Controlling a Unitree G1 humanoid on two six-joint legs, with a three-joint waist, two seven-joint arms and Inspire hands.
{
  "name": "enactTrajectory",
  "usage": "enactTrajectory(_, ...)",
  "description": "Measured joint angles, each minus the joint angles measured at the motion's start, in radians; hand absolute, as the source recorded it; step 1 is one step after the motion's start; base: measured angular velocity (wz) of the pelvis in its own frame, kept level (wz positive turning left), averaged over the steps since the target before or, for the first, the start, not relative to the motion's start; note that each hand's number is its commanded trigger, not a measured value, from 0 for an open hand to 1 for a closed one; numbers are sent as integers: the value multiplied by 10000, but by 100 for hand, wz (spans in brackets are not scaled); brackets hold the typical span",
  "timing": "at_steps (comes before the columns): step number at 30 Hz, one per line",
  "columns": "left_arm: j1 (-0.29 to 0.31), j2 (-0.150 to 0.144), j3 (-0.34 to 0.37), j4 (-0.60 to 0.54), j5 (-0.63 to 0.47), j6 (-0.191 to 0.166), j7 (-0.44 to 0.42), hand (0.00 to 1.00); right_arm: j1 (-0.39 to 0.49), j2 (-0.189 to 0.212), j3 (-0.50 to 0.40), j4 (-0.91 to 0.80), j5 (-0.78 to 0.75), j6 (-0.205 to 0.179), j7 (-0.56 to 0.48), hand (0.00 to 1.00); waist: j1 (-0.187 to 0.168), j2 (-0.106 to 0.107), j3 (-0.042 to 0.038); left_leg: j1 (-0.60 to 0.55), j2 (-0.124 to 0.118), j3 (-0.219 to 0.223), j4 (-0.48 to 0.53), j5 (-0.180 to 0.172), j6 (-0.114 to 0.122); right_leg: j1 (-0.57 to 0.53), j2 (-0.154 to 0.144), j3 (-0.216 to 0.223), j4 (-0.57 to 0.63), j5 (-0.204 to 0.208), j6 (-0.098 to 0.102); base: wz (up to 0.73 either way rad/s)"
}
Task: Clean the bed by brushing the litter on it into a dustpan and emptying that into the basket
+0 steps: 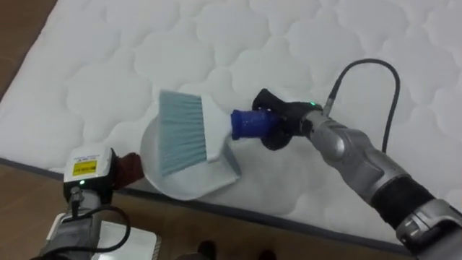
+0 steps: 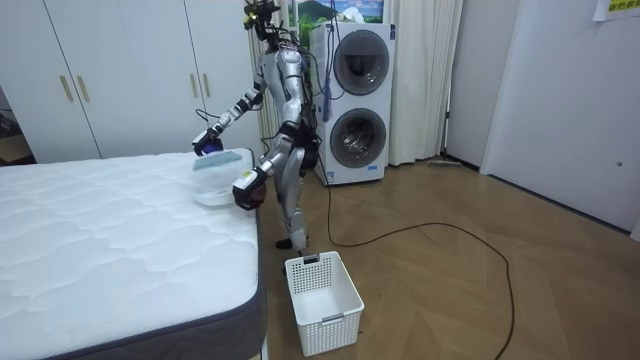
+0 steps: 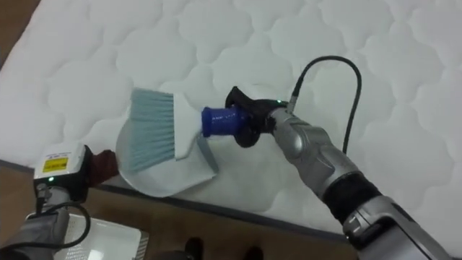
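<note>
Slim humanoid across the room, silver-grey metal torso and limbs, dark sensor cluster on the head, black right hand [image 1: 278, 123], silver forearm with black cuff, looping black wrist cable, small green light, yellow label behind left hand [image 1: 90, 186]

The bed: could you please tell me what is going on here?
The robot stands at the mattress edge. Its right hand is curled round the blue handle of a brush, whose bristles lie over a white dustpan resting on the mattress at that edge. Its left hand is at the dustpan's near side. A white basket stands on the floor nearby.
</note>
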Motion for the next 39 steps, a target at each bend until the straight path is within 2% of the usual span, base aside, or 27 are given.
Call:
enactTrajectory(1,-3,22,18,-66,30,-34,7,100,102,-92,-288,40,321,-30,-196,40,-86,4,-2,97,-7,-45,-24,2,0,138,3,-35,-66,14,15,10)
enactTrajectory(2,12,20,52,-76,99,-58,9,100,215,-132,-460,71,480,-83,-349,6,-136,9,-10,187,-21,-82,-64,2,0,240,7,-58,-111,15,19,11)
enactTrajectory(3,147,28,174,-168,176,-172,64,100,514,-209,-845,96,764,-117,-636,0,-239,14,-50,401,-34,-135,-171,8,-6,503,36,-68,-271,33,51,9)
enactTrajectory(7,856,35,831,-845,239,-249,378,100,1177,-346,-2520,121,1259,-105,-1214,0,-557,69,-143,860,-49,-119,-478,8,-6,961,65,-39,-597,72,123,2)
enactTrajectory(9,897,25,1003,-1014,261,-311,383,100,1223,-418,-3014,311,1945,-105,-1493,0,-587,80,-147,992,-43,-103,-538,8,-7,1088,68,-47,-642,76,126,-2)
enactTrajectory(11,1006,18,1087,-1069,284,-445,443,100,1359,-502,-3222,358,2843,-101,-1735,0,-605,140,-188,1263,-34,-76,-698,8,-14,1322,90,-56,-753,77,128,-3)
enactTrajectory(15,1446,-82,1123,-1229,340,-479,465,100,1658,-506,-3412,257,4492,-105,-1929,0,-765,482,-414,1942,-38,-63,-1177,22,-48,2019,222,-53,-1260,122,196,-1)
enactTrajectory(16,1484,-98,1210,-1243,403,-499,465,100,1667,-472,-3463,255,4977,-105,-1929,0,-770,528,-440,2111,-44,-58,-1292,49,-77,2167,218,-46,-1347,126,199,0)
enactTrajectory(20,1971,-290,1795,-1707,524,-495,441,100,1943,-432,-3511,91,6019,-105,-1926,0,-818,552,-474,2762,-22,-52,-1709,86,-138,2803,316,-53,-1737,124,202,0)
enactTrajectory(23,2565,-359,2170,-2322,616,-505,431,100,2768,-430,-3646,-883,6499,-104,-1890,0,-806,528,-511,3010,0,-117,-1899,95,-175,3097,405,-52,-1977,127,207,3)
enactTrajectory(27,3114,-733,2755,-3027,666,-413,385,100,3230,-361,-3755,-1106,6589,-100,-1824,0,-796,524,-514,3027,-17,-290,-1894,100,-185,3285,448,-70,-2147,128,211,14)
enactTrajectory(32,3477,-771,2745,-3271,614,-414,383,100,3612,-205,-3783,-1103,7153,-86,-1851,0,-780,531,-510,3057,-40,-563,-1790,84,-212,3550,513,-166,-2151,90,265,27)
enactTrajectory(33,3500,-802,2745,-3271,623,-412,352,100,3678,-160,-3788,-1105,7274,-88,-1856,0,-810,561,-491,2976,-42,-682,-1636,71,-230,3667,505,-405,-2159,86,267,50)
enactTrajectory(35,3454,-910,2746,-3271,679,-464,351,100,3923,-142,-3854,-1115,7353,-91,-1909,0,-843,595,-487,2851,-38,-641,-1445,59,-227,3840,476,-781,-2176,32,283,67)
enactTrajectory(37,3472,-1052,2738,-3271,684,-537,351,100,4426,-141,-4102,-1304,7656,-91,-1969,0,-842,655,-481,2588,-67,-616,-1160,41,-208,4019,414,-1232,-2160,-210,300,83)
enactTrajectory(39,3551,-1137,2721,-3256,660,-538,348,100,4755,-142,-4212,-1419,8084,-102,-2044,0,-859,746,-472,2479,16,-358,-1066,58,-186,4141,315,-1591,-2138,-359,326,75)
